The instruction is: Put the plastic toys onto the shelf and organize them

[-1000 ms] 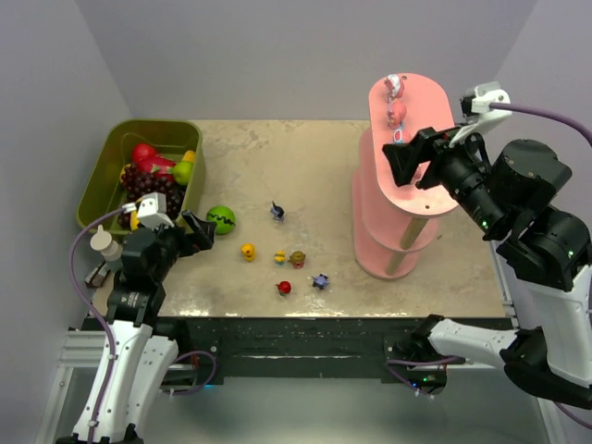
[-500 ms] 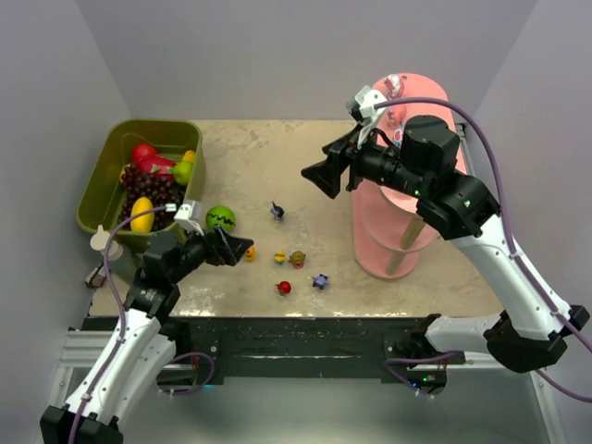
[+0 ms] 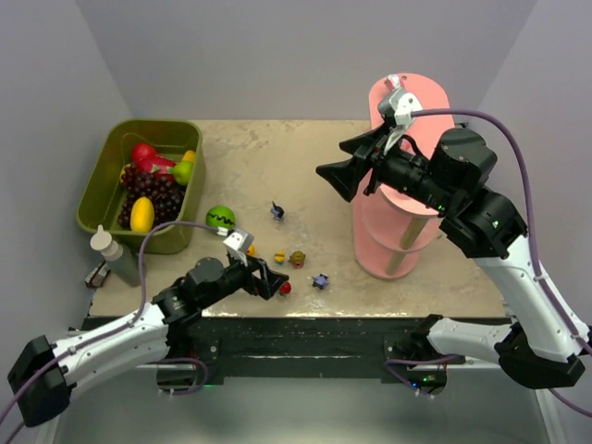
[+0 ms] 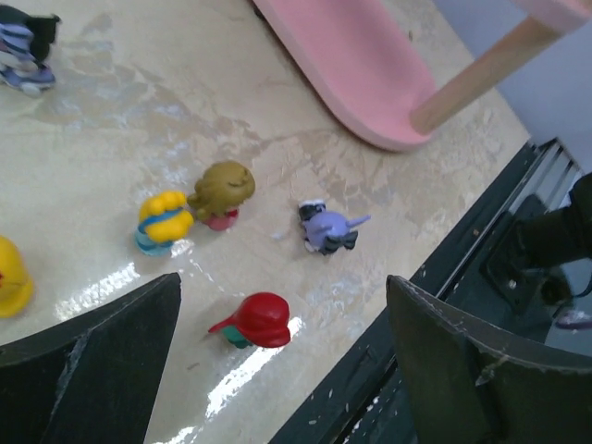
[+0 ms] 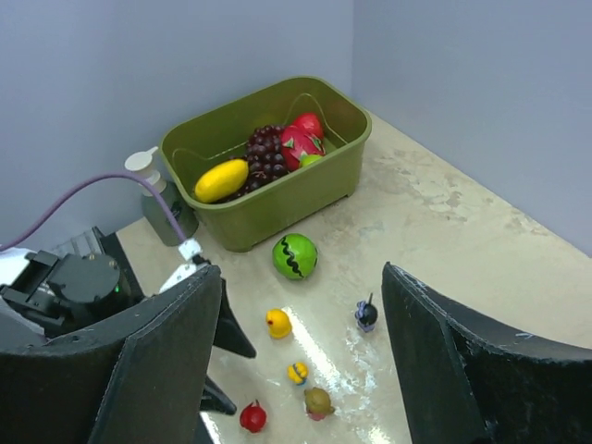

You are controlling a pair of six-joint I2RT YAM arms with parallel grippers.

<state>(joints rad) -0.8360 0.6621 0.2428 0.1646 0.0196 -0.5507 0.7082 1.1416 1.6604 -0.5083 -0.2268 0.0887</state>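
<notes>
**Approach to the red toy, seen from above and from both wrists.** Six plastic toys lie loose on the counter (image 3: 324, 166), between the olive bin (image 3: 109, 159) of fake fruit and the pink shelf (image 3: 435, 92). They are a red one (image 4: 259, 321), a lavender one (image 4: 326, 228), an olive-brown one (image 4: 222, 190), a yellow-and-blue one (image 4: 165, 220), a yellow duck (image 5: 277, 323) and a dark one (image 5: 366, 314).

The left jaws are spread wide and hold nothing. They hang low near the front edge of the counter, and the left wrist view shows the red toy between the two fingers but touching neither. We take the wide spread as clearance for so small a figure, and we judge the step in hand to be the descent before closing.

The right jaws also stand apart and empty. They are raised beside the upper boards of the shelf and held almost level, pointing across the counter. We take this as waiting clear of the left arm's workspace.

The lavender toy lies just beside the red one, nearer the shelf, so a skewed closing could knock it. A striped green ball (image 3: 220, 216) lies near the bin and is no part of the task.
</notes>
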